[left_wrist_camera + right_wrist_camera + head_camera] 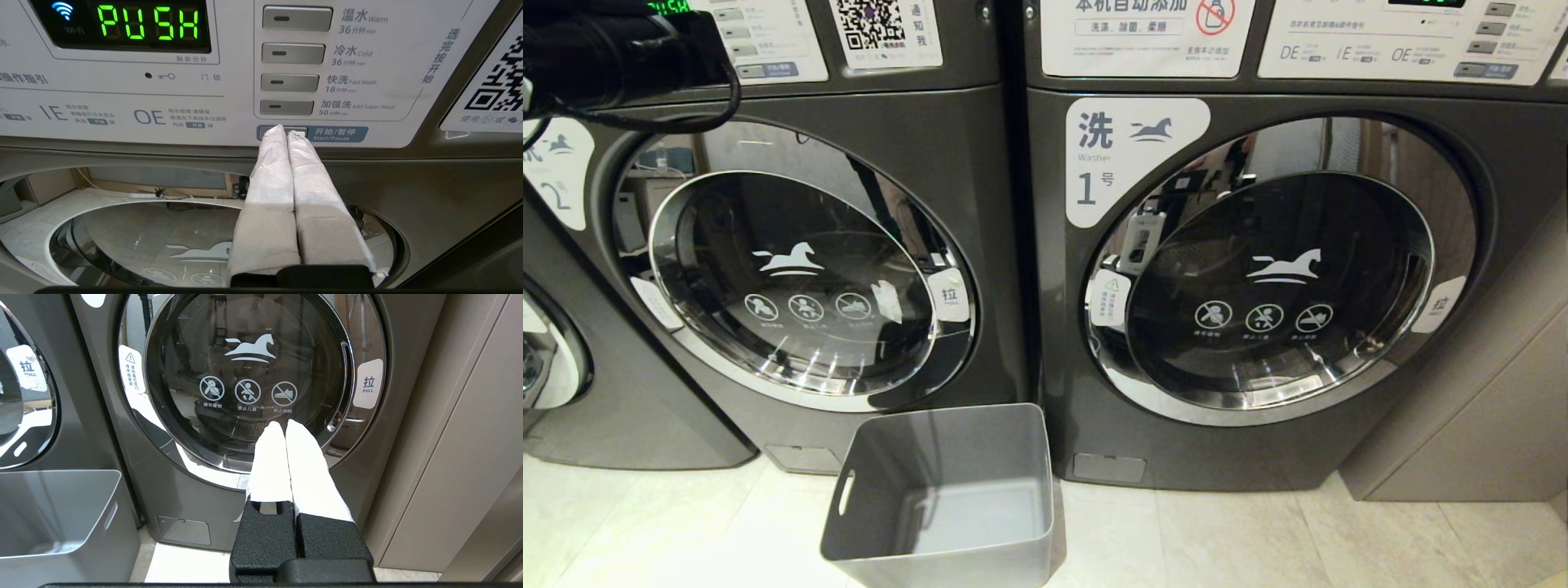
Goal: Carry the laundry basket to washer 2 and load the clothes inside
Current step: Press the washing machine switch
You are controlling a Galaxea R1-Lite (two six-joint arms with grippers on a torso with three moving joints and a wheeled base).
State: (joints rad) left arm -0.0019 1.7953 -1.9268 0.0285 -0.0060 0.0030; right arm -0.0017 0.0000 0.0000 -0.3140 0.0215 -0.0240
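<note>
Left gripper (286,132), fingers pressed together, was raised with its tips at washer 2's Start/Pause button (312,134). Right gripper (284,428) closed, empty, facing washer 1's door (249,381). Laundry basket (943,498) sat empty on floor between washers.

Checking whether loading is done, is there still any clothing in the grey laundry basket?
No, the laundry basket on the floor shows only its bare grey bottom in the head view.

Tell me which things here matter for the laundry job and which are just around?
Job:
- basket, empty, on the floor
- washer 2, door closed
- Start/Pause button
- left gripper, jaws shut, tips at that button

Just around:
- washer 1, door closed
- right gripper, jaws shut, facing washer 1
- QR sticker
</note>
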